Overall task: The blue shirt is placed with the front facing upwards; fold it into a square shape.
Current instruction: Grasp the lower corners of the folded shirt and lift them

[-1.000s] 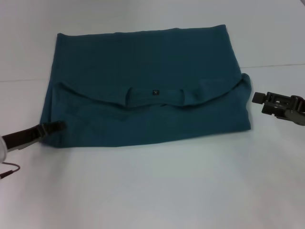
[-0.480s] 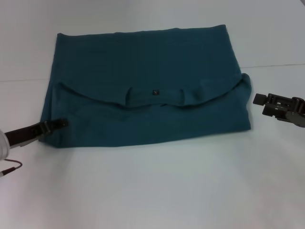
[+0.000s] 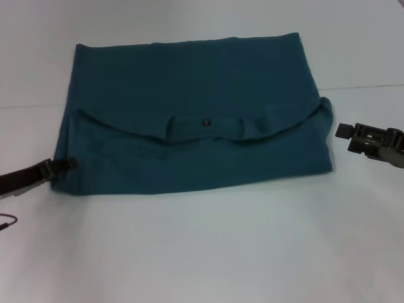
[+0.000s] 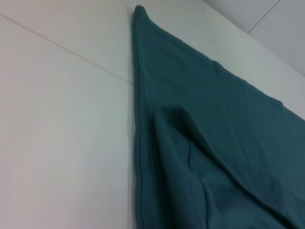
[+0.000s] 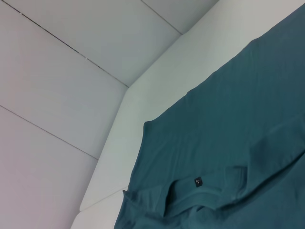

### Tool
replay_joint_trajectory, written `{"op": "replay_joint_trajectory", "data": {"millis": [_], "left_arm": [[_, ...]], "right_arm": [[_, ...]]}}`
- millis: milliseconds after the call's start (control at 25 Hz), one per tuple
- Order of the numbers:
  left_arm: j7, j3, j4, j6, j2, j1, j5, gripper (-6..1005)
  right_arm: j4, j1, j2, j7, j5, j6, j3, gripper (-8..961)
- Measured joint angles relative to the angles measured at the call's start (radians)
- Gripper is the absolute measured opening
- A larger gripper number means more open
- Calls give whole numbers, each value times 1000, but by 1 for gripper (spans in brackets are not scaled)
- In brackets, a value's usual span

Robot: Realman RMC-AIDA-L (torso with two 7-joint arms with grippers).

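The blue shirt [image 3: 189,120] lies flat on the white table, folded into a wide rectangle with its collar and small dark label [image 3: 204,122] showing near the middle. Its print is hidden. My left gripper [image 3: 65,163] is low at the shirt's near left corner, with its tip just at the cloth's edge. My right gripper [image 3: 341,130] hovers a little off the shirt's right edge, apart from the cloth. The left wrist view shows the shirt's left edge and a raised fold [image 4: 190,143]. In the right wrist view the collar and label [image 5: 197,181] appear.
The white table [image 3: 208,252] extends in front of the shirt and to both sides. A seam line [image 3: 360,86] crosses the surface behind the right gripper. A thin cable [image 3: 7,221] hangs by the left arm.
My left gripper has pulled back to the left, from over the shirt's near left corner to its very edge. The right gripper and the shirt have stayed put.
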Motion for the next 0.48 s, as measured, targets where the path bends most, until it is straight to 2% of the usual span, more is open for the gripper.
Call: {"op": "replay_joint_trajectory", "data": {"millis": [480], "left_arm": [[-25,5,8,5,-4,22,6,603]], "right_arm": [[0,1,1,-6,0,-2,9,835]]}}
